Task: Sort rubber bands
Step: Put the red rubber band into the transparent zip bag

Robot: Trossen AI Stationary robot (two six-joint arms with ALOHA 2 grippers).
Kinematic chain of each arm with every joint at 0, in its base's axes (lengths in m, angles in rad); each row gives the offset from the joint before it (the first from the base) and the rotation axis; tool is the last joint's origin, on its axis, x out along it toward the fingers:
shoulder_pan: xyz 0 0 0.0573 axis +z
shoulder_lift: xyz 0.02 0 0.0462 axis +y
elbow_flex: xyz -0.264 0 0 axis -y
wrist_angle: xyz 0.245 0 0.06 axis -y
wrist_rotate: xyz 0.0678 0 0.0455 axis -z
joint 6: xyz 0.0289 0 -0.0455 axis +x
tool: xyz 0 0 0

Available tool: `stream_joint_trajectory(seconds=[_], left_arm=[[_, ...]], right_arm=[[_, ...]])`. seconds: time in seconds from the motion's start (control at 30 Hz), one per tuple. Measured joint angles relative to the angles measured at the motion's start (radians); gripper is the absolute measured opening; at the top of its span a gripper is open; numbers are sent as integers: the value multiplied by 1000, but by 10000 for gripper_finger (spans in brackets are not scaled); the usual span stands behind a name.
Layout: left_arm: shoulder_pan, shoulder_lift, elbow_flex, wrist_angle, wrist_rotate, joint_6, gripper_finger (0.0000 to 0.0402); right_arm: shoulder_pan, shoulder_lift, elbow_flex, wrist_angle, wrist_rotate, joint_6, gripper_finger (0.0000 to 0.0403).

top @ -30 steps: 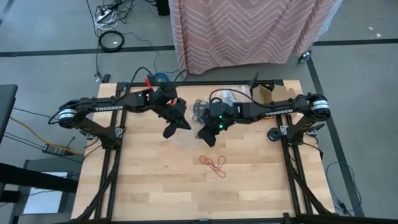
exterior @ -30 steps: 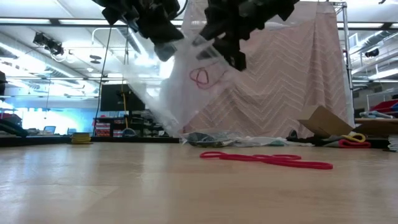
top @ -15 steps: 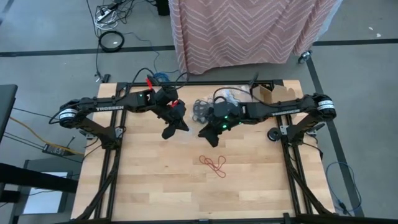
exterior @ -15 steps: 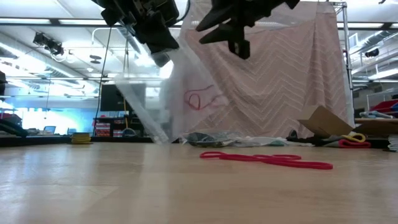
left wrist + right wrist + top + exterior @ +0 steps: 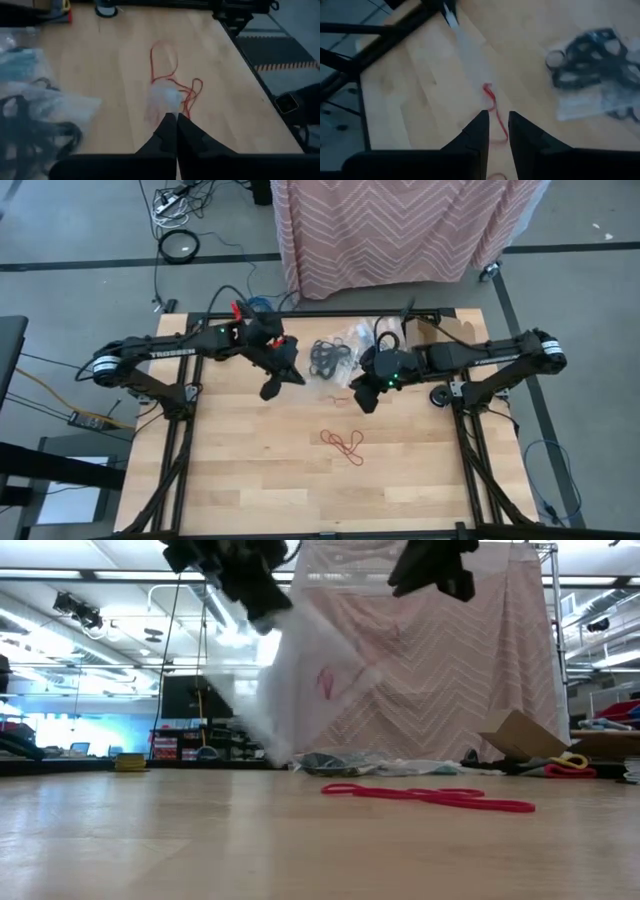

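A clear plastic bag hangs from my shut left gripper, above the middle of the table. One red rubber band lies inside it and also shows in the right wrist view. My right gripper is raised to the right of the bag. Its fingers stand a narrow gap apart with nothing between them. Another red rubber band lies loose on the wood nearer the front. A cluster of black rubber bands lies at the far middle among clear bags. My left gripper pinches the clear bag's upper edge between its two shut fingers, which slant down toward the table's right. The bag hangs slack below them, sloping down and away. I cannot tell whether one layer or several is held.
An open cardboard box stands at the far right. Red and blue items sit at the far left edge. Bare wood lies along the near half of the table.
My right gripper has drawn back from the bag, toward the table's right edge and up. The bag has swung and now hangs from my left gripper alone, with the red band still inside it.
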Motion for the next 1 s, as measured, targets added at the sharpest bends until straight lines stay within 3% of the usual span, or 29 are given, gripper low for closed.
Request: stream_joint_trajectory(seconds=[0.37,0.8,1.0], left_arm=[[-14,-12,-19,113,14,-54,0],[-14,-10,-20,135,35,-58,0],[-14,-9,-20,133,37,-58,0]], right_arm=[[26,36,-142,43,-43,152,62],[56,29,-464,602,-101,379,62],[57,29,-471,541,-37,399,62]])
